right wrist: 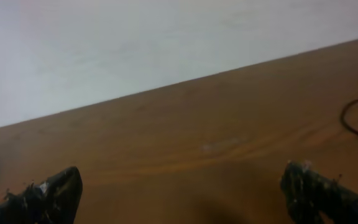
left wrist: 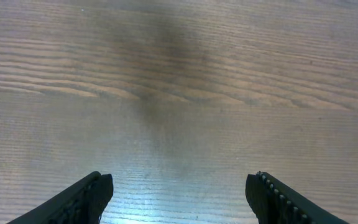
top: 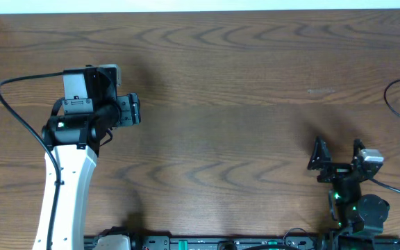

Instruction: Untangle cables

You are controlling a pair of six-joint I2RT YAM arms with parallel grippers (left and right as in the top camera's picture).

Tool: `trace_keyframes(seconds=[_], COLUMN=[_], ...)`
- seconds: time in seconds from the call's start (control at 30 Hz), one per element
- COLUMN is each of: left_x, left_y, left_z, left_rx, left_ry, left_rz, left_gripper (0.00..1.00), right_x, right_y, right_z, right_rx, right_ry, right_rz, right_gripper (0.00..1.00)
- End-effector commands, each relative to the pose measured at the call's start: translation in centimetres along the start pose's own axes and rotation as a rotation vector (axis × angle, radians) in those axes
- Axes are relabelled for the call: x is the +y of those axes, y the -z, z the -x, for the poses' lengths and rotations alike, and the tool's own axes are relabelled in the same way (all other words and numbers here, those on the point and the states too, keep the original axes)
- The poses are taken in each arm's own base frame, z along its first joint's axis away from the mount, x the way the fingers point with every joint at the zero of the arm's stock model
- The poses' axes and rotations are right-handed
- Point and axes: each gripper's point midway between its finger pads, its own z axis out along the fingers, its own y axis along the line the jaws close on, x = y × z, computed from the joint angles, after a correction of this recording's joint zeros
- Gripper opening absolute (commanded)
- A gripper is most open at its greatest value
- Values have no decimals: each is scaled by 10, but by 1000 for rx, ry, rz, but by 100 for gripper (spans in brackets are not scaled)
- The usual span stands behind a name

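A thin black cable (top: pixel 386 97) loops in at the table's far right edge; most of it runs out of view. The right wrist view shows part of the same loop (right wrist: pixel 344 119) at its right edge. No plug ends or white section show. My left gripper (top: pixel 135 111) is open and empty over bare wood at the left, far from the cable; the left wrist view (left wrist: pixel 179 186) shows only table between its fingers. My right gripper (top: pixel 338 151) is open and empty at the front right, a short way in front and to the left of the cable loop (right wrist: pixel 182 180).
The brown wooden table (top: pixel 228 90) fills the view. The left arm's thick black cable (top: pixel 12 111) arcs beside the arm. A light wall lies beyond the table's far edge (right wrist: pixel 166 43). The arm bases stand along the front edge (top: pixel 255 243).
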Motion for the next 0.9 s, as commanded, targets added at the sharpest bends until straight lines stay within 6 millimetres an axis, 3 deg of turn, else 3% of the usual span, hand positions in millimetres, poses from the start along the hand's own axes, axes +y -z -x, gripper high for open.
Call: trace_keyframes(seconds=[0.0, 0.4, 0.67, 0.87], left_x=[-2, -11, -11, -4], left_y=[0, -2, -2, -2], left_z=[1, -1, -7, -16], left_rx=[-5, 1, 30, 62], left_ry=[-10, -1, 233, 240], left_rz=[-14, -66, -61, -18], left_gripper=[74, 75, 75, 75], right_x=[-6, -6, -6, -6], right_y=[0, 0, 0, 0], right_z=[-2, -2, -2, -2], right_rx=[3, 4, 4, 4], right_ry=[-17, -20, -20, -20], right_rz=[-38, -38, -38, -38], right_gripper=[99, 99, 99, 99])
